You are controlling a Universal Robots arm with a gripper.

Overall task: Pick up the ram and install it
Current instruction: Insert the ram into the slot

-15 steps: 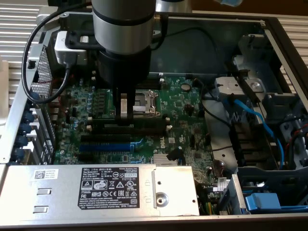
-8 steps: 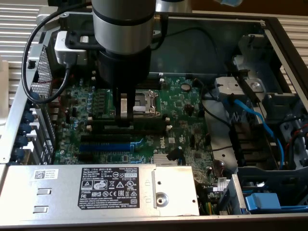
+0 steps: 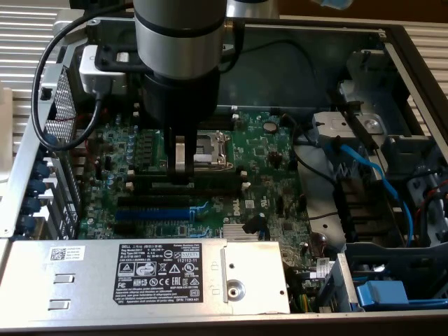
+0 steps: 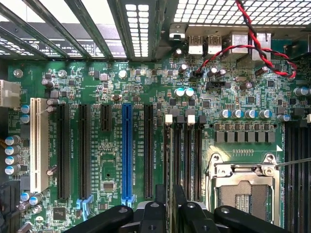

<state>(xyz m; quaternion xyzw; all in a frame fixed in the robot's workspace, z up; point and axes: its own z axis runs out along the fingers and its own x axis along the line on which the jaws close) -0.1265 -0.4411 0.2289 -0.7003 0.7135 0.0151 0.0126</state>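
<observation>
On the green motherboard [image 3: 266,175], one pincer [image 3: 182,164] hangs part open over one ram [image 3: 189,179] among black slots [image 4: 187,160].

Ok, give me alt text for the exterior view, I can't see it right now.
The gripper hangs straight down inside an open computer case, its tip at the long black slots beside the CPU socket on the green motherboard. A blue expansion slot lies below them in the picture, then a silver labelled power supply.

Green motherboard [image 4: 112,160]; blue expansion slot [image 4: 127,150], white slot [image 4: 39,143], black slots [image 4: 63,150]. Red-black twisted wire [image 4: 252,43]. Black label [image 3: 157,278], white print. Blue cables [image 3: 367,175].
</observation>
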